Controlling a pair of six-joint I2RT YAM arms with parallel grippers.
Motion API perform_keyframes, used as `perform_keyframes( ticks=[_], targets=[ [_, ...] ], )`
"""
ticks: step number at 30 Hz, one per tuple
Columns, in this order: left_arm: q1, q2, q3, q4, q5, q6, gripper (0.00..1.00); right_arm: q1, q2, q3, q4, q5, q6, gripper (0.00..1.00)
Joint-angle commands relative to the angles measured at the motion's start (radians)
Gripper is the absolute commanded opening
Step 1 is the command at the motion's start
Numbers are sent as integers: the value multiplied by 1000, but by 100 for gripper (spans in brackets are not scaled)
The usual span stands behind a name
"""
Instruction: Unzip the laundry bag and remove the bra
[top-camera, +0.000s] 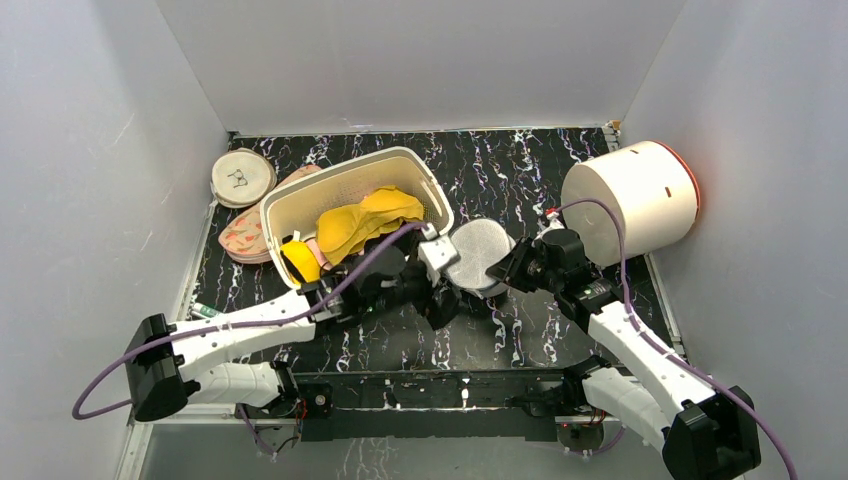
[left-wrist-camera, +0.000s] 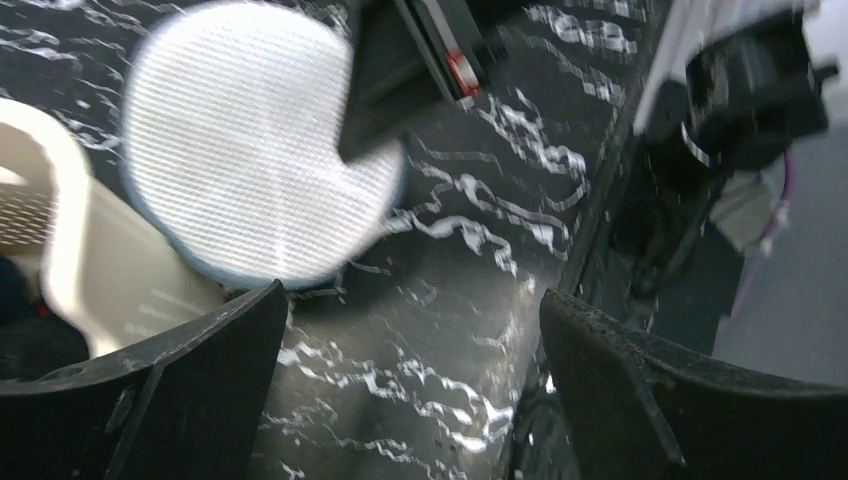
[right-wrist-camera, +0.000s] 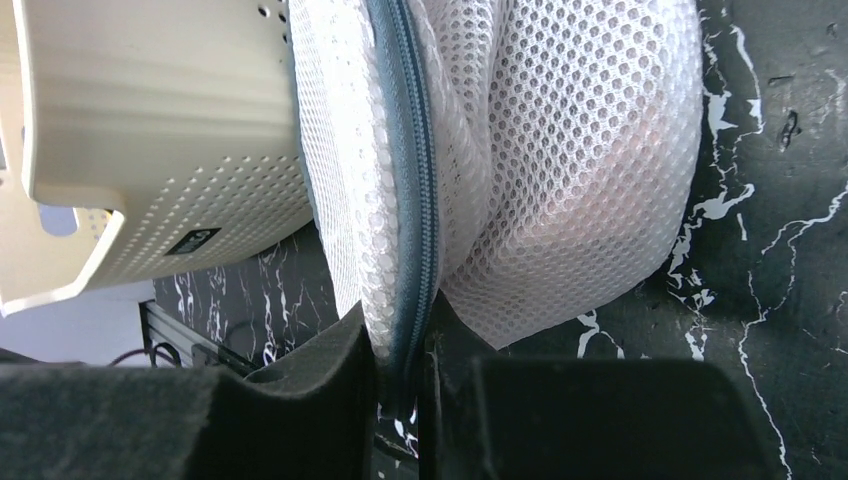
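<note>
- Right hand (right-wrist-camera: 400, 372): fingers pressed nearly together, pinching the zip (right-wrist-camera: 410, 150) seam of the laundry bag (right-wrist-camera: 570, 150) at its near edge. Can't tell whether the zip pull itself is in the pinch; it's hidden between the pads.
- Zip line runs straight away from that hand, curving along the lid rim. Looks closed along all of the stretch that shows.
- Bag sits on the bench (right-wrist-camera: 780, 250), tipped on its side, lid side touching the outer wall of the white basket (right-wrist-camera: 160, 120).
- Pinkish shape shows through the mesh on the body side, most likely the bra (right-wrist-camera: 590, 190). So it's inside the bag, nothing out yet.
- Left hand (left-wrist-camera: 410, 300): fingers spread wide, holding nothing, well above the bench. The bag's round lid lies ahead and to the left in its view, near but not touching.
- Judgement: right arm is the one on the bag, and the pull has to follow the rim around the lid, not go straight back.
- Risk: the bag is unanchored, so a tug may drag it whole. Left hand is close enough to brace the body.
</note>
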Motion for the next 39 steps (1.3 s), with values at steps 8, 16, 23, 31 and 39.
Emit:
perform_keyframes(
  ticks=[8,16,23,31,39],
  targets=[
    [-148,94,-105,72,-160,449,92,0,-2,-25,-18,-238,-121,14],
    [-159,222,-223,430,-221,793,70,1,-47,-12,-55,-242,-149,15],
    [-153,349,-214,524,-229,857,54,1,-46,6,-62,-245,-153,16],
    [-126,329,-214,505,-230,808,26,1,18,34,-60,-218,-178,21],
    [-95,311,-125,350,-211,603,0,1,99,157,-104,-106,-219,48]
  ],
)
